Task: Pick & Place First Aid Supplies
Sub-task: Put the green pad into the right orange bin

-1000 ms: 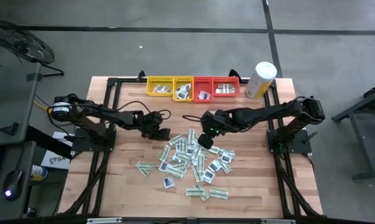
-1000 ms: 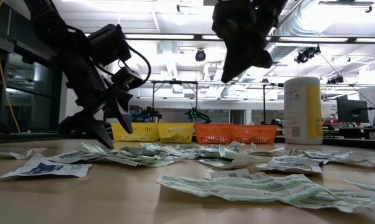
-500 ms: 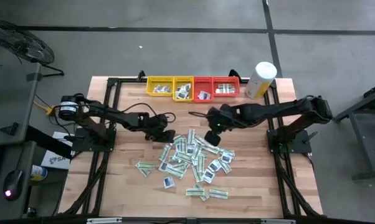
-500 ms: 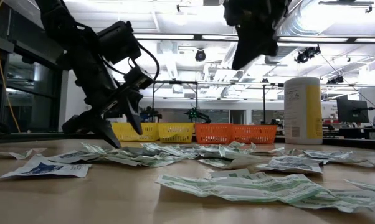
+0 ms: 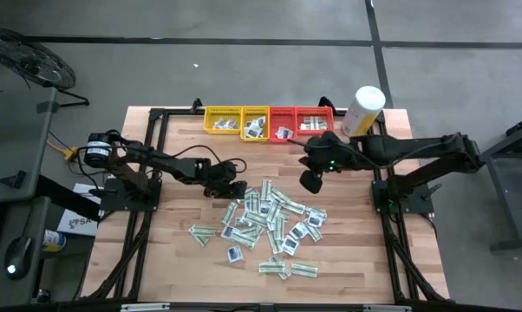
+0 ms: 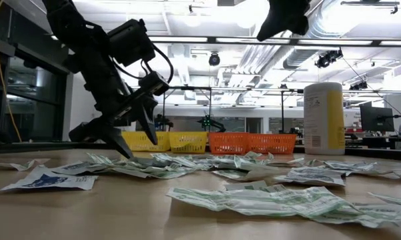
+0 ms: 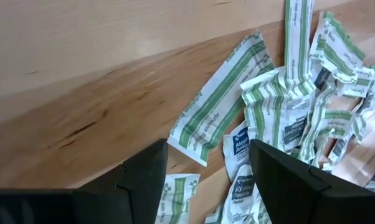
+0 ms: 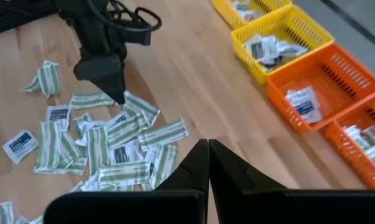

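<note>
Packets [image 5: 270, 218] lay scattered in a loose heap on the middle of the wooden counter [image 5: 174, 251], with a few more already sorted into the yellow trays [image 5: 235, 121] and red trays [image 5: 300, 120] along its far edge. The left hand [image 5: 231, 189] hovered low at the heap's far-left margin, fingers spread wide and holding nothing; a long green-striped strip [image 7: 222, 99] lay just ahead of it. The right hand [image 5: 312, 180] stood raised beside the heap's far-right corner, fingers pressed shut, with no packet visible between them. In my judgement, the left hand should settle on that single outlying strip, not the overlapped pile, to avoid lifting several at once. A white-and-yellow canister [image 5: 363, 110] stood beside the red trays. The room beyond showed workshop benches and ceiling lights.
</note>
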Controlling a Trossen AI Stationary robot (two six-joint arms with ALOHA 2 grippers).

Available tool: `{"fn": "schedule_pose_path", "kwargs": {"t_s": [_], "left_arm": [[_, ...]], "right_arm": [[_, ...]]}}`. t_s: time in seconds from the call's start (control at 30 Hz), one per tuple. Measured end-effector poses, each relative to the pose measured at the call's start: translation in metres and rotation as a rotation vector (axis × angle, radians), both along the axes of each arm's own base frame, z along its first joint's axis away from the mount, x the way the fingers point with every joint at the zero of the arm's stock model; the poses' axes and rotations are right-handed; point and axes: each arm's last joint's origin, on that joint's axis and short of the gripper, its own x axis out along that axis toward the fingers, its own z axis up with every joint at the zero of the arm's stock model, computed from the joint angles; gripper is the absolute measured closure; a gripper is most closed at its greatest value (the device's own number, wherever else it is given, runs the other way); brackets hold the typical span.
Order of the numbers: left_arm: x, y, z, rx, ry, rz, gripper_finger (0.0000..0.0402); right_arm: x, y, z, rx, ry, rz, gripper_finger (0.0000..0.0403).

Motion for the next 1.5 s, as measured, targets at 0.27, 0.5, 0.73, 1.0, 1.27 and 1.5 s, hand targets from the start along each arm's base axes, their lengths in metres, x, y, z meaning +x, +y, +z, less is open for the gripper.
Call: {"fn": "schedule_pose_path", "kwargs": {"t_s": [0.27,0.5,0.73,1.0,1.27,1.5], "left_arm": [[0.0005,0.0010,0.0001,0.009,-0.001,0.049,0.0196],[0.0008,0.0024,-0.0002,0.032,0.001,0.094,0.0248],[0.0006,0.0048,-0.0004,0.065,0.004,0.150,0.0294],[0.0004,0.0054,-0.0006,0.077,0.007,0.162,0.0327],[0.0003,0.0058,-0.0006,0.089,0.007,0.167,0.0370],[0.0004,0.0055,-0.0004,0.100,0.004,0.141,0.0399]], "right_arm": [[-0.0050,-0.0006,0.0050,-0.034,-0.010,0.013,0.0403],[-0.0049,0.0003,0.0049,-0.027,-0.007,0.037,0.0403],[-0.0048,0.0009,0.0047,-0.017,-0.005,0.056,0.0403],[-0.0047,0.0040,0.0046,-0.007,-0.001,0.096,0.0403],[-0.0047,0.0068,0.0046,-0.008,-0.001,0.106,0.0403],[-0.0047,0.0069,0.0046,-0.005,-0.001,0.109,0.0403]]}}
